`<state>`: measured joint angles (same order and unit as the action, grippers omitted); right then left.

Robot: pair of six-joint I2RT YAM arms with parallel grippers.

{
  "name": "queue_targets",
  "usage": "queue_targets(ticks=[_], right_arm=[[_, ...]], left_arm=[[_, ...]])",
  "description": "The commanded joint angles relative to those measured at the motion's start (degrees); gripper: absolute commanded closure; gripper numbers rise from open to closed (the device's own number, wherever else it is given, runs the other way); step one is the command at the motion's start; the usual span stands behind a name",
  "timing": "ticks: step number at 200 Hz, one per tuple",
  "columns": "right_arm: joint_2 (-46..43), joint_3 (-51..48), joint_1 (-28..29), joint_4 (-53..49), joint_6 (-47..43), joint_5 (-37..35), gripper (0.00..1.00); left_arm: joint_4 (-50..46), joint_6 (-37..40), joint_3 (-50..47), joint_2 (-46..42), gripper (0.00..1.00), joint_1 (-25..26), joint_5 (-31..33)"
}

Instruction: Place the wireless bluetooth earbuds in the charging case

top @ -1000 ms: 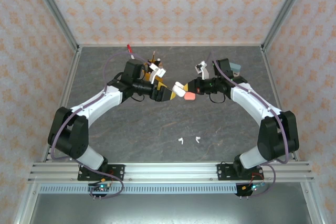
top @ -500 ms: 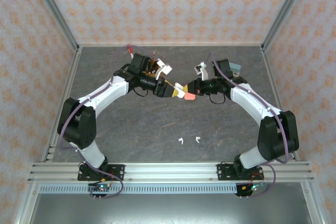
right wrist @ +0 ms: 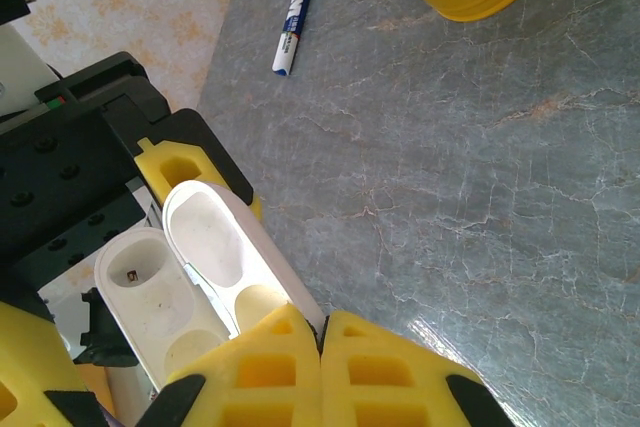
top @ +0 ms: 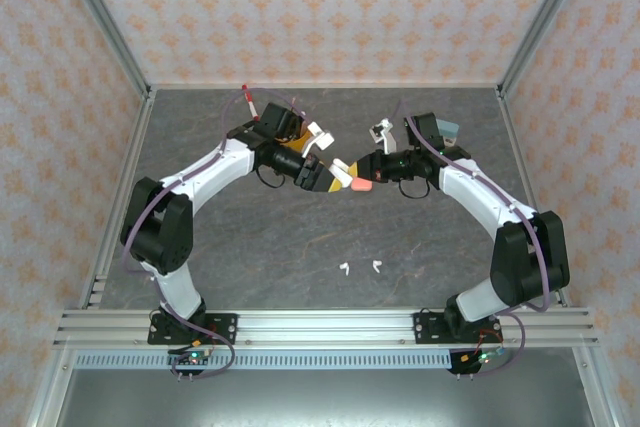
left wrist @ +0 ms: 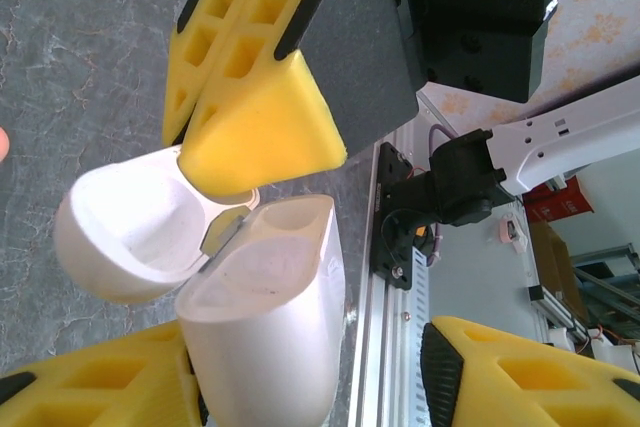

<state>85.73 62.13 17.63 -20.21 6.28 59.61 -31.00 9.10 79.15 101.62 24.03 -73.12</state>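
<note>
Charging case [left wrist: 265, 327] open and empty, two white earbuds [top: 343, 268] on table [top: 250, 247]

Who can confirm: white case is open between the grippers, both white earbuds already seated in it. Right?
Not seated. The white case is open, but the right wrist view shows its wells empty; the top external view shows both white earbuds lying loose on the table, toward the arm bases.
</note>
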Motion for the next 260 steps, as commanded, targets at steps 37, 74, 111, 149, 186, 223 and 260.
queue_targets(ticks=[37,74,111,149,186,223,260], right_arm=[[0.17,-0.17,-0.01,-0.55,-1.71,1.24,1.00],[0.29,-0.17,0.03,-0.67,-1.74,1.30,1.00],[0.40,-0.17,0.04,-0.71,-1.72,1.50,1.00],[0.55,-0.08,-0.03,-0.85,-1.89,1.49,1.00],[0.63,0.01,0.03,-1.07,-1.95,1.38,1.00],[0.53,0.18,-0.01,-0.93,-1.57,0.29,1.00],[-1.10,0.52,-0.02,1.33,2.44,-4.40,0.70]], left_arm=[[-0.68,0.02,2.50,0.42,0.45,0.64,-0.54],[1.03,-1.43,2.58,0.68,0.50,0.67,-0.01],[2.70,-2.90,2.76,1.03,0.51,0.65,0.43],[3.49,-3.74,3.24,1.37,0.56,0.66,0.79],[3.67,-4.00,3.64,1.90,0.65,0.66,0.61],[3.57,-3.83,3.49,2.17,0.83,0.65,0.52],[5.97,-5.26,1.79,1.44,1.00,0.66,1.95]])
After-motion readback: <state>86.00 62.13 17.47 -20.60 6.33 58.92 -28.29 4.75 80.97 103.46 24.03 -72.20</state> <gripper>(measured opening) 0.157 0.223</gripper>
